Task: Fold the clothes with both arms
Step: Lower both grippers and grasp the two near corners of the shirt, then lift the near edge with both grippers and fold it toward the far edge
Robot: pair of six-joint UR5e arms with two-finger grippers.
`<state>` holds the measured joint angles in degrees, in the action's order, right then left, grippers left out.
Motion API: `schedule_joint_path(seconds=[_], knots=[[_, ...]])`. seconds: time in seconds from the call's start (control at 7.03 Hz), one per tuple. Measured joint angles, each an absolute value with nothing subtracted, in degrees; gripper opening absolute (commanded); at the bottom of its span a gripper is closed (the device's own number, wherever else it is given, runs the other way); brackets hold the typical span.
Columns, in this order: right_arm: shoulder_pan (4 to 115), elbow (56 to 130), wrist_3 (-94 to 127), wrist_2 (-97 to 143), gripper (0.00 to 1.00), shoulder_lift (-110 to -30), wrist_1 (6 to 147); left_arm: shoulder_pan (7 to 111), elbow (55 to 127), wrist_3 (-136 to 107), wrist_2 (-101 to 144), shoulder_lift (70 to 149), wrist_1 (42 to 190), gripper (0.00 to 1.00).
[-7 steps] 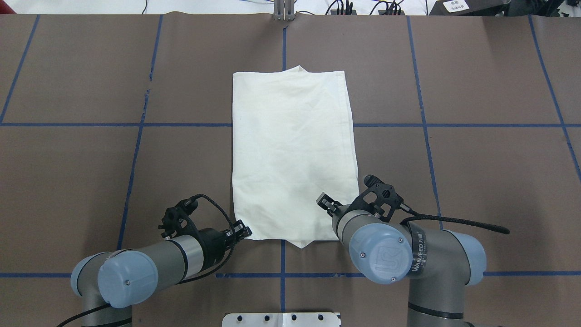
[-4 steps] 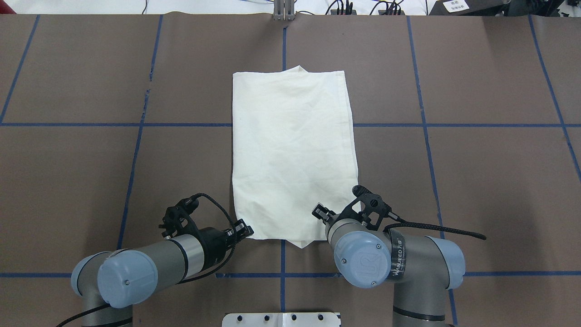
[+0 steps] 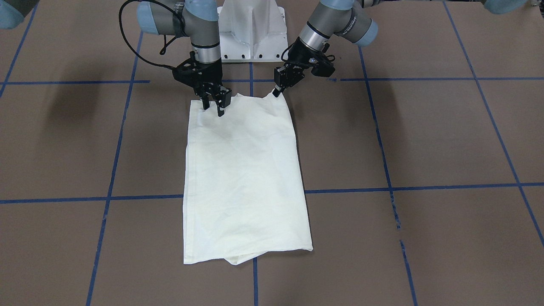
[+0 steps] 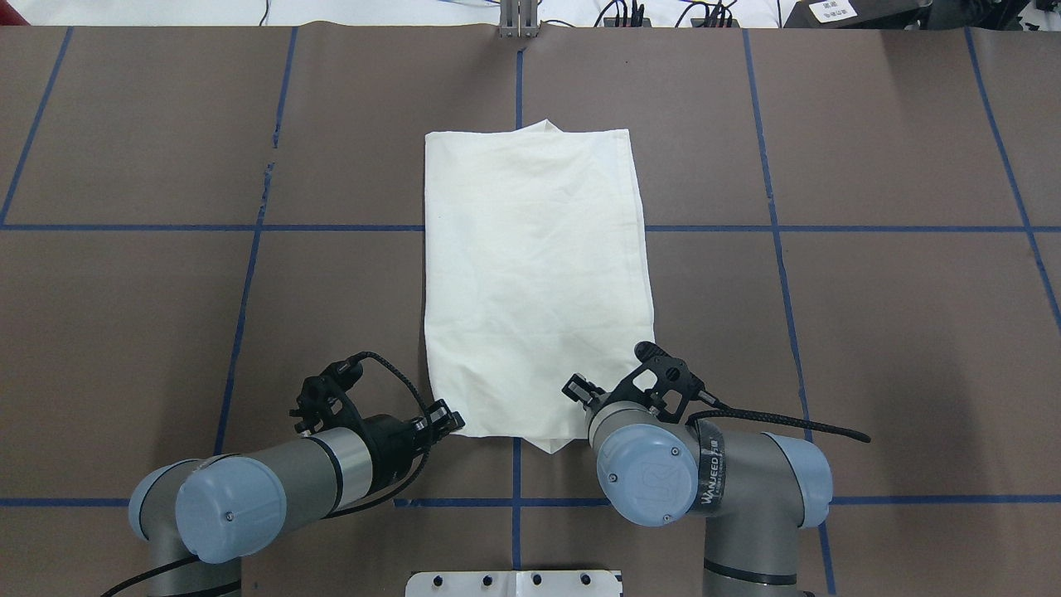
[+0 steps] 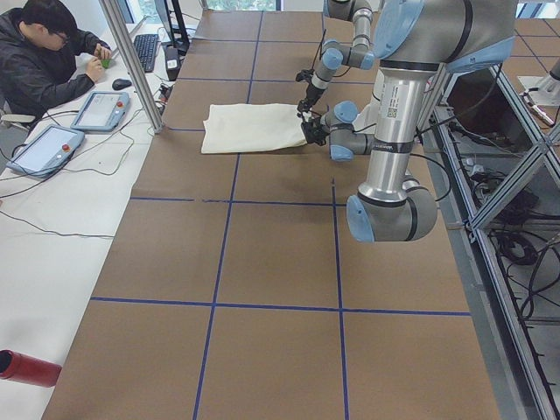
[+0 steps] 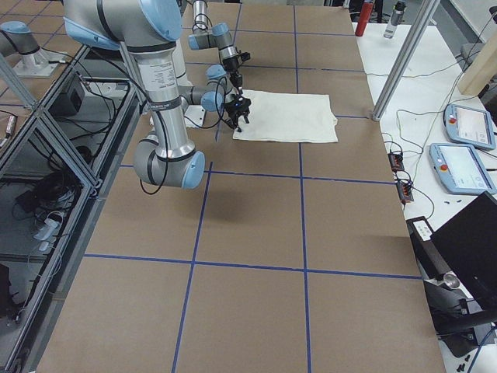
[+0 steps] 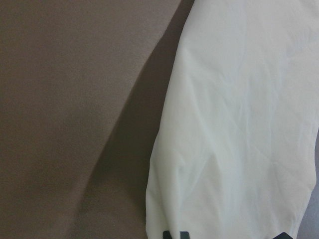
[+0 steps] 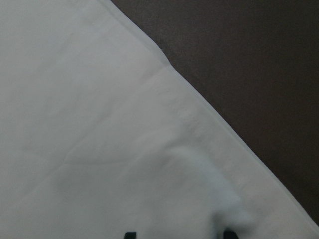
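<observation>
The cream shirt (image 4: 530, 282) lies folded into a long rectangle, plain side up, in the middle of the table; its print is hidden. My left gripper (image 4: 452, 421) is shut on the shirt's near left corner, which stands up in a small peak in the front-facing view (image 3: 277, 92). The left wrist view shows that edge (image 7: 239, 124) raised over its shadow. My right gripper (image 4: 574, 388) is open. Its fingertips (image 3: 220, 111) rest on the cloth just inside the near right corner (image 3: 213, 108). The right wrist view shows cloth (image 8: 99, 124) between the tips.
The brown table (image 4: 249, 290) is marked with blue tape lines. The white base mount (image 4: 514, 583) sits at the near edge. An operator (image 5: 44, 52) sits at the far side with tablets and cables; bottles (image 6: 365, 14) stand there too.
My right arm has swung inward and back toward the base, bringing its gripper nearer the shirt's near edge. The left arm and the shirt have not moved.
</observation>
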<state>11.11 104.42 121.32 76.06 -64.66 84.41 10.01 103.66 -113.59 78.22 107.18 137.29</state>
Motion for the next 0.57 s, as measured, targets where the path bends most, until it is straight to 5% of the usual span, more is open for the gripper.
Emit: schedule_joint_path(seconds=[0.14,0.57], knots=[[11.15,104.16,121.85,76.05,0.00,-64.28,84.30,10.02,103.80,-113.54,78.22,107.16,137.29,0.00],[11.65,104.60,122.93,76.03,0.00,-63.90,84.07,9.99,103.88,-113.39,78.24,107.15,137.29,0.00]])
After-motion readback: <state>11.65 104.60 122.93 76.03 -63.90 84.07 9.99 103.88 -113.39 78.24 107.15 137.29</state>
